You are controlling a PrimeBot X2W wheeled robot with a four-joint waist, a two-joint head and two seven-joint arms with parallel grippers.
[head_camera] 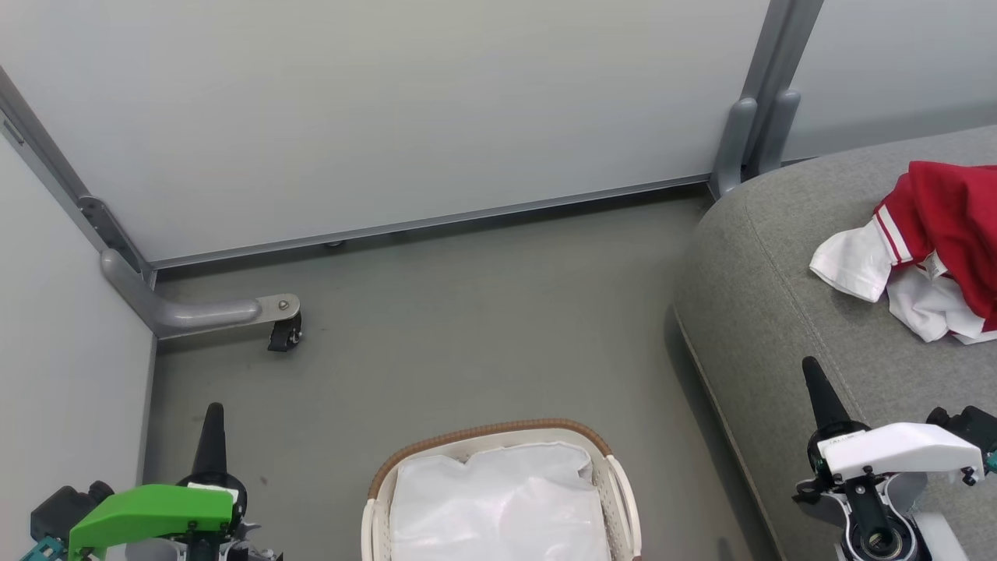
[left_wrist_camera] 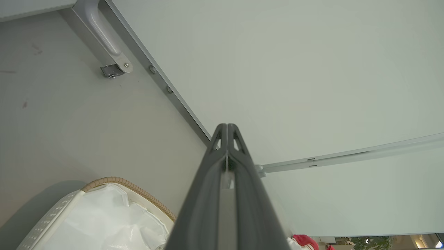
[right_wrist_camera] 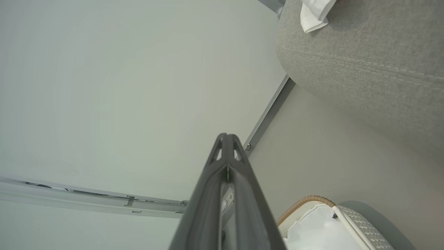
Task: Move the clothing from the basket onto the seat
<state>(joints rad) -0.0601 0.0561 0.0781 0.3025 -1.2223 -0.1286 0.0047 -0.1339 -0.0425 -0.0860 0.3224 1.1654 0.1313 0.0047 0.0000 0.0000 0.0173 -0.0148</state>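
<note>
Clothing (head_camera: 938, 234): red and white soft sports-jersey garments with red-striped white sleeve trim, lying in a crumpled heap on the seat, partly cut off by the right edge of the head view

Seat (head_camera: 771, 327): large grey fabric-upholstered sofa cushion with a rounded corner and stitched seams, to the robot's right

Basket (head_camera: 498, 431): small oval white perforated plastic basket with a brown woven rim, on the grey floor (head_camera: 467, 312) between the two arms and well apart from the heap. Its visible part holds a plain white crinkled liner (head_camera: 498, 506)

Left gripper (head_camera: 213, 417): green-shelled, dark fingers pressed together on nothing, raised beside the basket

Right gripper (head_camera: 812, 372): white-shelled, fingers likewise together and empty, raised over the seat's front edge, near the heap but apart from it

Handling, judged: the garments look light, limp and unbreakable. They would drape and trail when lifted, and loose sleeves could slip free. Any further grasp is best taken deep on a raised bunched fold near the middle of the heap, not on a flat hem or the outlying white sleeve

Progress, judged: transfer looks complete or nearly so
</note>
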